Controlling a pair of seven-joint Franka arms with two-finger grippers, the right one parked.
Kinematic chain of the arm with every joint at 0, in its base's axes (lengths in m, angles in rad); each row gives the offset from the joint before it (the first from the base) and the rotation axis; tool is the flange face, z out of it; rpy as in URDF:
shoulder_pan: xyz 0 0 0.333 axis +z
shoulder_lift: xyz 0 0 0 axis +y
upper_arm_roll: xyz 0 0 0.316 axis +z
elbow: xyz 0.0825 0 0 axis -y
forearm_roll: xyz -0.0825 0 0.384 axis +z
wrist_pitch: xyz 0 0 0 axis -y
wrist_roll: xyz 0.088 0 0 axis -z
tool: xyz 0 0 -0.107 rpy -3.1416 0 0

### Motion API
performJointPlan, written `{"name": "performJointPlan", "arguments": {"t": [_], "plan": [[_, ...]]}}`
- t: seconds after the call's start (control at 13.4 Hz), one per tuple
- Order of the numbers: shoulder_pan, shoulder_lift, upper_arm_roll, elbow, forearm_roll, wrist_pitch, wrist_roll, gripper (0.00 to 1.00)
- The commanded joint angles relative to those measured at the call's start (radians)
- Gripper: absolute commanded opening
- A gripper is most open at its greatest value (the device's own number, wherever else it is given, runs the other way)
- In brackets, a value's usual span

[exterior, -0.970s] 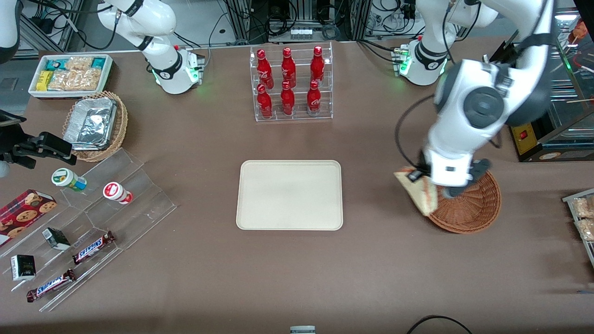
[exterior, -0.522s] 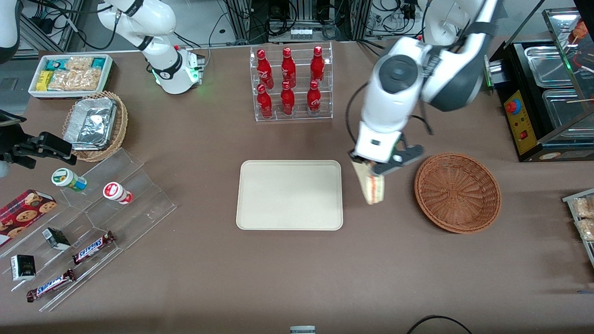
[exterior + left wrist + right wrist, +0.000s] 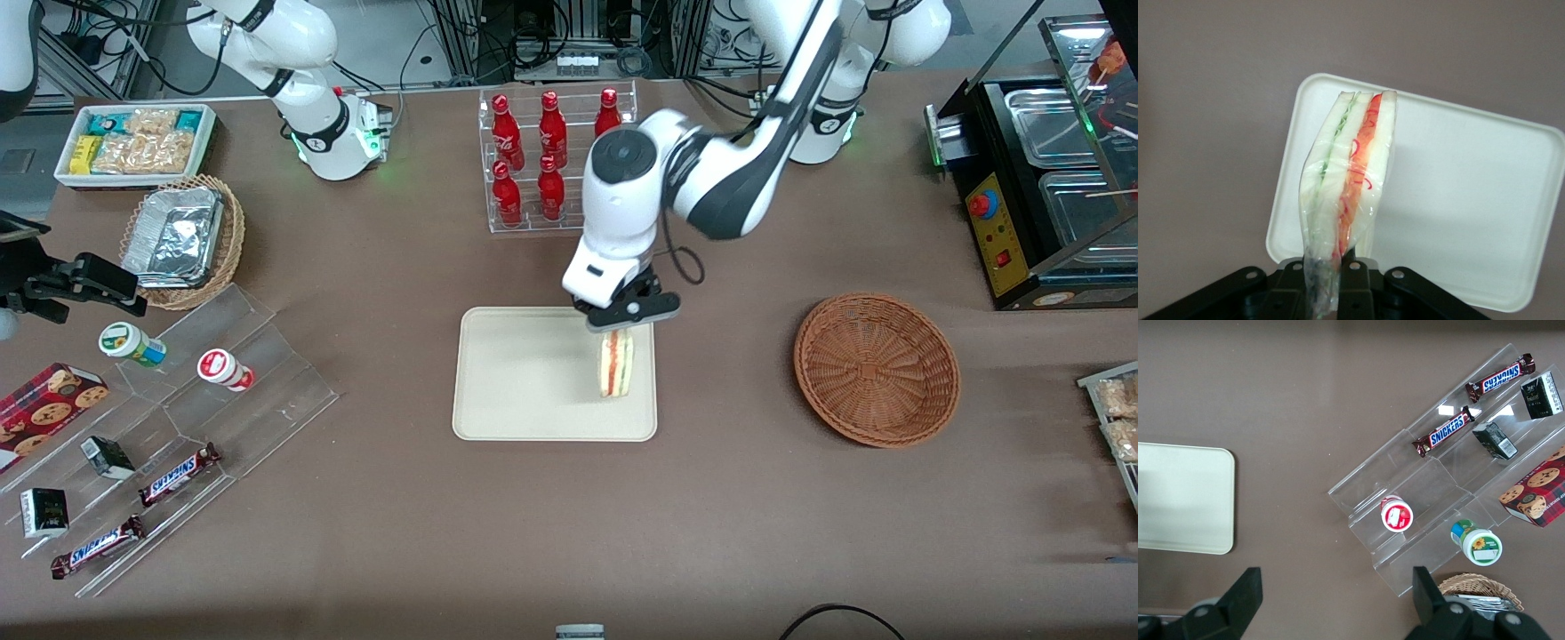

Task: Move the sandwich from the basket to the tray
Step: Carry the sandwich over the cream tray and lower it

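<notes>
Front view shows your claw (image 3: pixel 613 331) pinching the sandwich (image 3: pixel 616 364) by its upper corner, so that the wedge hangs with its cut edge facing the camera. Half a second ago it hung over bare tabletop between basket and tray; a second ago it was only just leaving the basket's rim. Now it sits over the tray (image 3: pixel 524 373), at the end nearest the basket (image 3: pixel 877 369), which stands empty and well apart. By my reading, the carry is nearly done and what remains is the lowering and the release.

Mind the edge. You are close to the tray's rim on the basket side, and the wrist camera shows the sandwich (image 3: pixel 1350 180) dangling in its clear wrap over one corner region of the tray (image 3: pixel 1471 200), with the claw (image 3: pixel 1331 277) pressed onto the wrap's tail. If you let go here, the wedge could tip over the low rim.

You have plenty of room: most of the tray toward the parked arm's end is bare. The bottle rack (image 3: pixel 558 160) stands farther from the front camera than the tray, close to the arm's body, so watch it when lifting away.
</notes>
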Motion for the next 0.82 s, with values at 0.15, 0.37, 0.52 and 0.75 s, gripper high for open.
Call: {"name": "performJointPlan", "arguments": {"t": [0.15,0.37,0.52,0.75], "plan": [[-0.045,0.125,0.016,0.036,0.016,0.052,0.004,0.00],[-0.042,0.159,0.018,0.038,0.017,0.066,0.014,0.00],[-0.039,0.167,0.020,0.035,0.022,0.064,0.015,0.00],[-0.039,0.182,0.020,0.038,0.025,0.063,0.015,0.00]]}}
